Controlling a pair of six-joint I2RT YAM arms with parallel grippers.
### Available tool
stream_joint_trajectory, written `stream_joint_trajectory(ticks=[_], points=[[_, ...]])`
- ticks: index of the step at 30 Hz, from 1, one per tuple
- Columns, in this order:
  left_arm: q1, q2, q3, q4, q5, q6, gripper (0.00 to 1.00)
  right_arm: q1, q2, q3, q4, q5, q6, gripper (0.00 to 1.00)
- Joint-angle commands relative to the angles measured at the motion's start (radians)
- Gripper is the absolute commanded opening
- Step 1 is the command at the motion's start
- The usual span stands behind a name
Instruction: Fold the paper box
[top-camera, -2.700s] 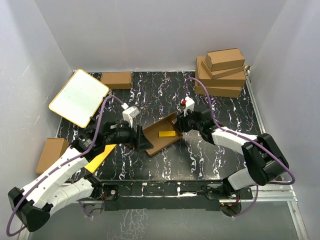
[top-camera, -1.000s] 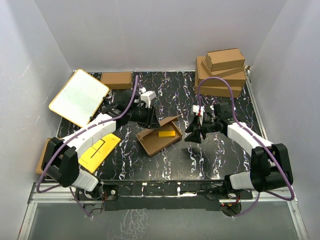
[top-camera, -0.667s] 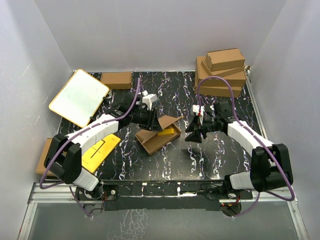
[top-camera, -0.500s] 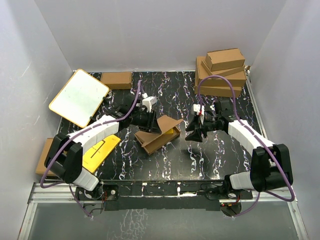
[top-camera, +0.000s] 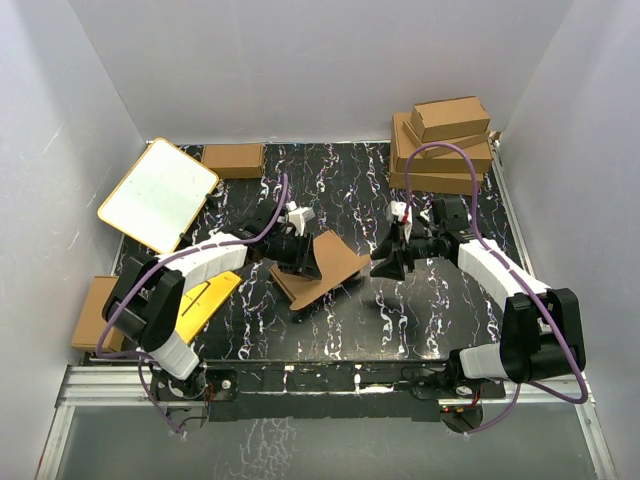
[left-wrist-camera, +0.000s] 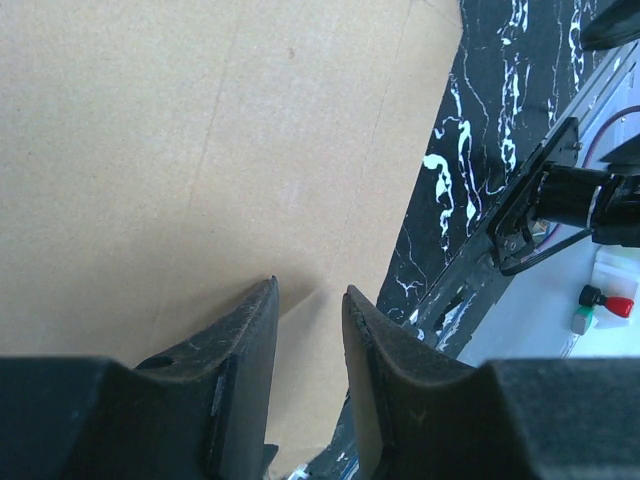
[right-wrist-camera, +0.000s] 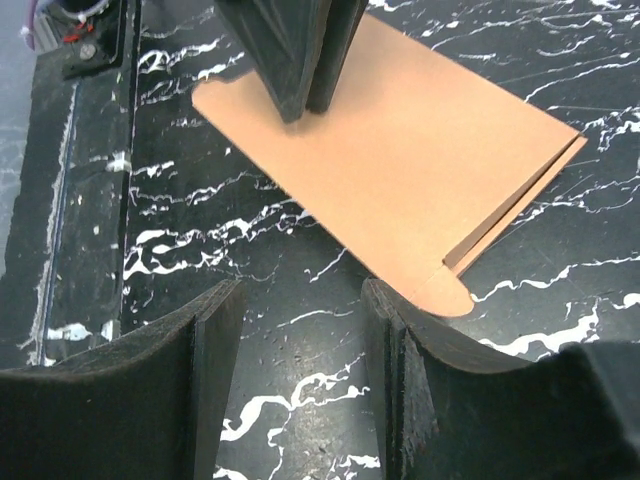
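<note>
The left claw (left-wrist-camera: 308, 292) is narrow, with a slim empty gap between its black fingertips (left-wrist-camera: 262, 300), which rest on the top panel of the paper box (left-wrist-camera: 150, 150). Half a second ago that panel stood up as a raised flap, with a yellow piece showing inside. Now it is folded down over the base and the yellow piece is hidden. The left arm has swung nearer and rightward with it.

The right claw (right-wrist-camera: 295, 300) is about where it was, just right of the box. It hangs wide and holds nothing over the bare tabletop (right-wrist-camera: 250, 240).

The box sits mid-tabletop between the two claws, turned at an angle, with a rounded tab at one corner and a stepped seam along one edge.

A yellow card (top-camera: 212, 292) lies to the left, partly under the left arm. Farther left a white board (top-camera: 158, 195) with an orange rim leans at the wall. A small brown box (top-camera: 233, 158) lies at the far edge, another brown box (top-camera: 100, 310) at the near left, and a stack of boxes (top-camera: 445, 145) at the far right. None of these crowds the box.

The cardboard is plain, matte brown, faintly ribbed. The tabletop is glossy black with white veins.
</note>
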Motion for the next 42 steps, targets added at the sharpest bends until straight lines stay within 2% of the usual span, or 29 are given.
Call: stream_joint_trajectory(ticks=[1, 5, 10, 14, 22, 27, 33, 37, 42], points=[[0.005, 0.025, -0.017, 0.02, 0.026, -0.004, 0.31, -0.003, -0.008, -0.005, 0.297, -0.092, 0.293, 0.54], [0.005, 0.05, -0.03, 0.035, 0.019, -0.008, 0.31, 0.044, 0.017, -0.003, 0.452, -0.027, 0.491, 0.49], [0.005, 0.064, -0.04, 0.051, 0.019, -0.02, 0.3, 0.172, 0.143, 0.11, 0.336, 0.137, 0.436, 0.38], [0.005, 0.047, -0.046, 0.053, 0.017, -0.026, 0.31, 0.192, 0.242, 0.185, 0.236, 0.182, 0.394, 0.35], [0.005, 0.065, -0.067, 0.076, 0.023, -0.032, 0.3, 0.253, 0.387, 0.234, 0.167, 0.357, 0.368, 0.28], [0.005, 0.067, -0.087, 0.098, 0.02, -0.044, 0.3, 0.253, 0.43, 0.244, 0.144, 0.403, 0.363, 0.26], [0.006, 0.058, -0.083, 0.1, 0.012, -0.051, 0.31, 0.253, 0.435, 0.247, 0.138, 0.396, 0.365, 0.28], [0.005, 0.0, -0.085, 0.121, -0.017, -0.074, 0.34, 0.234, 0.405, 0.265, 0.103, 0.264, 0.339, 0.3], [0.005, -0.171, -0.129, 0.173, -0.097, -0.13, 0.41, 0.205, 0.286, 0.236, 0.125, 0.124, 0.333, 0.37]])
